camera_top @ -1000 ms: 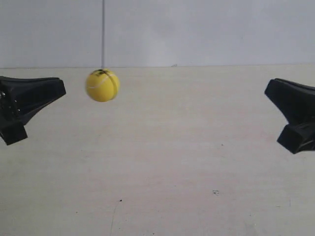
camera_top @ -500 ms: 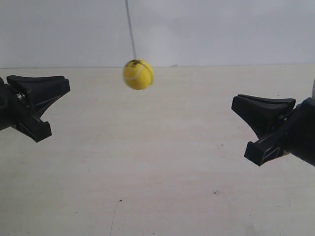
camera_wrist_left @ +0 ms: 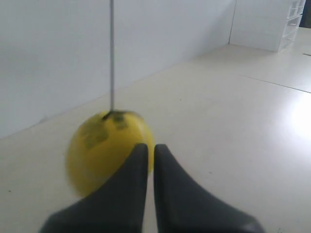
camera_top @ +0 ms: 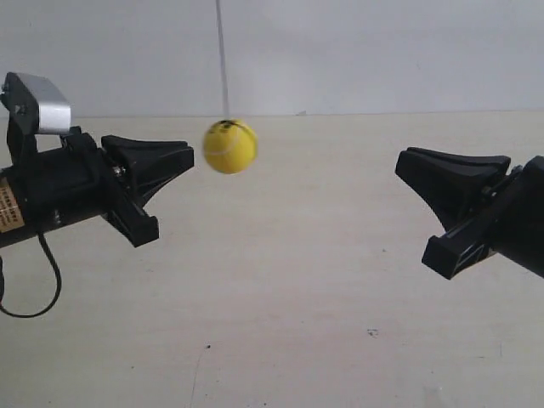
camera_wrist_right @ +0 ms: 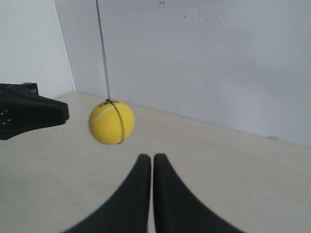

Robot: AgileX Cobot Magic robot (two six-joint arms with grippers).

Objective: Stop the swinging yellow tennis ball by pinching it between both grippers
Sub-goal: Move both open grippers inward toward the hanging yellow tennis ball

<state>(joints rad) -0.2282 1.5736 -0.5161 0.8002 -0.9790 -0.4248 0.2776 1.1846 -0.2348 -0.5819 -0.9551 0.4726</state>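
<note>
The yellow tennis ball (camera_top: 229, 146) hangs blurred on a thin string (camera_top: 223, 59) above the pale table. The arm at the exterior view's left carries my left gripper (camera_top: 190, 155), shut, its tip a small gap from the ball's side and level with it. In the left wrist view the ball (camera_wrist_left: 104, 150) fills the space just beyond the closed left gripper (camera_wrist_left: 150, 147). My right gripper (camera_top: 401, 163), shut, points at the ball from well off to the other side. In the right wrist view the ball (camera_wrist_right: 111, 122) hangs ahead of the right gripper (camera_wrist_right: 152, 157), with the left gripper (camera_wrist_right: 34, 114) beyond it.
A pale table top (camera_top: 289, 289) lies below, with a white wall (camera_top: 382, 51) behind it. A black cable (camera_top: 38, 302) loops under the left arm. A white shelf unit (camera_wrist_left: 294, 22) stands far off in the left wrist view.
The ball swung from the exterior view's left toward the middle, then back a little. My left gripper pushed in close to it; my right gripper came in from the edge, then held.
</note>
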